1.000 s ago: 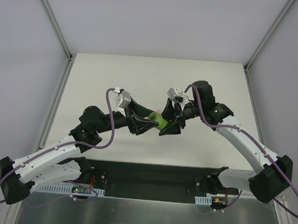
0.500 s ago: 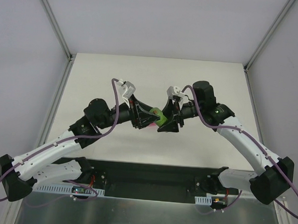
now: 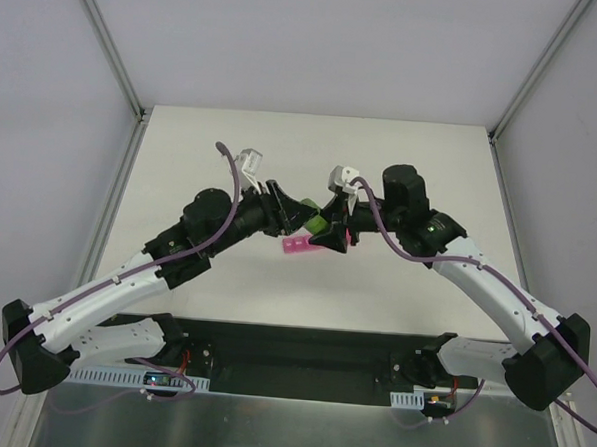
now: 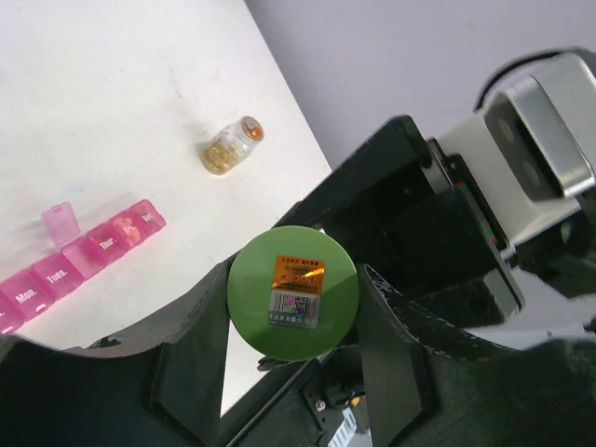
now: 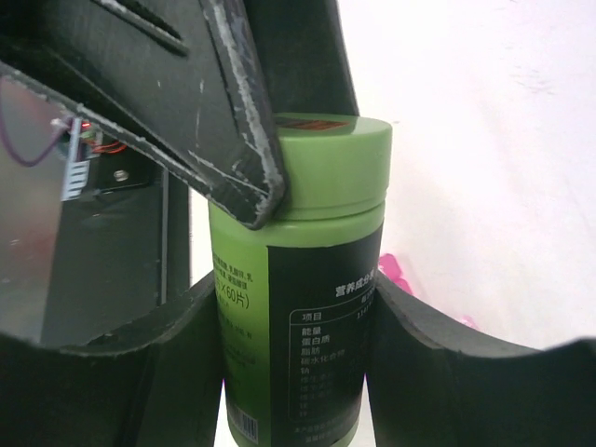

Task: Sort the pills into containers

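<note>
Bottle (image 5: 303, 251), green, hangs between my arms: right gripper (image 5: 294, 312) grips its body, left gripper (image 4: 293, 303) is closed on its cap (image 4: 293, 270). Pink containers (image 4: 88, 256) lie on the table (image 4: 112, 93) below, one lid (image 4: 58, 223) open.

White table (image 3: 202, 158), matte. Pink container strip (image 4: 84, 261) lies flat on it, day labels up, one lid flipped open. Small glass vial (image 4: 230, 149) of yellowish pills stands upright, near the strip, not touching.
</note>
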You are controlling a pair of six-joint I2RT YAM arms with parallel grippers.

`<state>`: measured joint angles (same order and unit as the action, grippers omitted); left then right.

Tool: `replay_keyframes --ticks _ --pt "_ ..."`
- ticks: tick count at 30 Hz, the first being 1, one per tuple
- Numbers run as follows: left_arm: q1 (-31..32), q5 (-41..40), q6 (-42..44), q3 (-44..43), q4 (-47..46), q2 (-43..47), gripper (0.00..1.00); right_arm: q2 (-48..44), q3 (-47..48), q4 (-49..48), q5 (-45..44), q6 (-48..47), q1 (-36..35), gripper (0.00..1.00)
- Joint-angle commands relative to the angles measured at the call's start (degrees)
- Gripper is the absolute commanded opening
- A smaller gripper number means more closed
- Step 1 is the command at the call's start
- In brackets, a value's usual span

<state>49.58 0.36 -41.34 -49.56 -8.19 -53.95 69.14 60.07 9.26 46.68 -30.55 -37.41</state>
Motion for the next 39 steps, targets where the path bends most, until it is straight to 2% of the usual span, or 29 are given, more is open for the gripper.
replay_keyframes --ticks 1,6,7,10,11,14,16,18,20,21,23,24,26,32,36,39 --pt "0.7 -6.0 -7.6 -8.4 7.0 -4.0 0.0 -0.6 -0.2 -4.6 -8.3 1.6 0.5 0.08" --pt "1.0 -6.0 -6.1 -8.4 7.9 -4.0 0.01 -0.4 -0.6 -5.1 -6.7 2.2 0.7 0.08" --pt "0.9 -6.2 -5.6 -7.7 7.9 -3.4 0.17 -0.4 -0.6 -5.3 -5.4 2.5 0.7 0.08" --pt "0.9 -5.6 -3.8 -6.1 7.9 -0.7 0.44 0.0 -0.7 -6.3 -1.7 3.9 1.4 0.08" --pt "0.9 -5.4 -3.2 -5.8 7.9 0.0 0.6 0.1 -0.7 -6.7 -1.0 4.3 1.3 0.09" --pt "0.8 -3.3 0.3 -5.4 7.9 2.8 0.79 0.2 -0.7 -6.9 2.8 4.4 1.5 0.08" --pt "0.5 -1.2 4.4 -4.8 7.9 5.1 0.87 0.2 -0.7 -7.0 6.2 4.2 1.7 0.08" --pt "-0.5 4.4 7.9 -4.0 7.9 7.7 0.96 0.0 -0.7 -7.0 8.5 3.7 2.1 0.09" --pt "-1.9 8.6 13.4 -2.1 7.4 10.4 0.99 -0.1 -0.8 -6.7 12.6 3.1 2.5 0.09" --pt "-2.9 16.3 15.3 -1.2 6.6 11.3 0.99 -0.2 -0.8 -6.4 14.0 2.7 2.6 0.09" --pt "-6.6 24.0 19.6 1.7 5.0 13.0 0.99 -0.1 -0.1 -3.6 19.4 -0.2 2.5 0.09" --pt "-7.4 30.4 21.1 2.8 4.1 13.3 0.99 0.1 0.0 -3.0 21.5 -1.1 2.5 0.09" --pt "-7.7 34.8 25.9 5.6 0.8 14.2 0.99 0.3 0.7 0.5 26.3 -4.7 2.0 0.09" --pt "-6.5 42.2 34.9 10.8 -9.1 13.6 0.99 2.9 6.1 19.7 31.4 -21.6 -0.1 0.1" --pt "-5.1 44.8 38.3 10.0 -11.9 11.4 0.99 3.8 6.8 21.9 31.7 -23.5 -0.3 0.1" --pt "-4.5 43.3 38.5 9.9 -13.8 10.6 0.99 3.9 6.7 22.0 31.1 -23.8 -0.5 0.1"
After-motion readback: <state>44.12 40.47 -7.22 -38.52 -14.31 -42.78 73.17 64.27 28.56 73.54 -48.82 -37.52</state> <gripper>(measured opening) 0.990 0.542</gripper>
